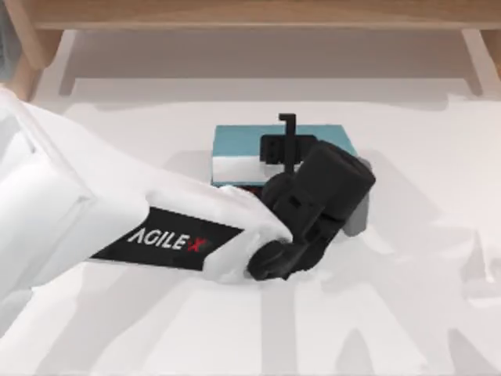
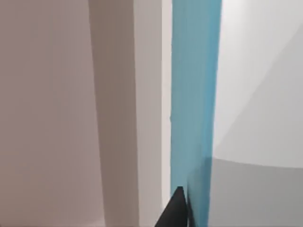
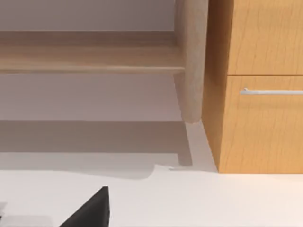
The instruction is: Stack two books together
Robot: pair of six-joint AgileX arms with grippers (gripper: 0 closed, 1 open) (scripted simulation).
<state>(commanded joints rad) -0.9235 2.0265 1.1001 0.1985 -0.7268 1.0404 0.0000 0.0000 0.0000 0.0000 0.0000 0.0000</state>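
The light teal-blue book (image 1: 239,139) lies at the table's middle, its white page edge facing the near side. Under that edge peeks a dark sliver with red, the black book (image 1: 245,187), mostly covered by the teal one and by my arm. My left gripper (image 1: 287,129) reaches over the teal book from the near left and looks shut on it, one finger lying across the cover. In the left wrist view the teal book (image 2: 195,94) runs close past a black fingertip (image 2: 176,205). My right gripper (image 3: 90,210) is parked off to the side.
A wooden rail (image 1: 250,16) and legs stand beyond the table's far edge. The right wrist view faces a wooden cabinet (image 3: 265,118) with a metal drawer handle (image 3: 272,91) and a round wooden leg (image 3: 191,61). White tabletop (image 1: 423,313) spreads around the books.
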